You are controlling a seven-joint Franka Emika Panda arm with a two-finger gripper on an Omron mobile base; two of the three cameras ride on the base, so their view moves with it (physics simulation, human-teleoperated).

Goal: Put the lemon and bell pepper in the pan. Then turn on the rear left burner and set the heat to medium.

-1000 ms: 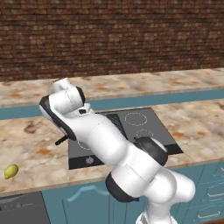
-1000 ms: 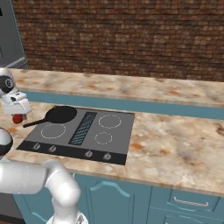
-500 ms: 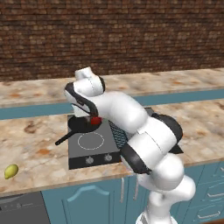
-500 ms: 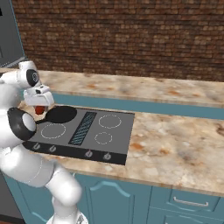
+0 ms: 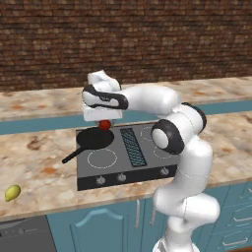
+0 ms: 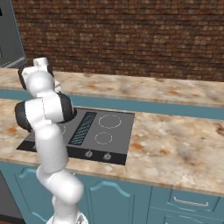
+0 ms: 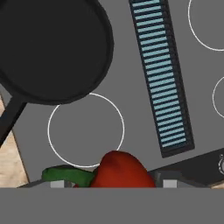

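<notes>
One fruit is in my pincer [image 5: 104, 123]: the bell pepper [image 7: 117, 170], red with its green stem, sits clamped between my half-closed jaws, and in the hand view it lies low at the near edge. Half a second ago I hung just short of the cooktop's left side; now my arm has swung over the stove and the pepper hangs above the pan's [image 5: 95, 140] rim, at its right rear side in the left base view. So the carry is nearly done, I judge, and a short reach further over the black dish should allow a drop.

Nearest me the counter edge runs along the front, and the lemon [image 5: 12, 192] lies close to that edge, well apart from the stove on the left; it is still to be fetched. Next comes the cooktop [image 6: 120, 135] with its knobs along the front strip. The pan covers the rear left zone, its handle pointing out over the stone toward me and leftward. Beyond that the rear counter and the brick wall [image 5: 147, 39] stand back, leaving free air above the stove.
</notes>
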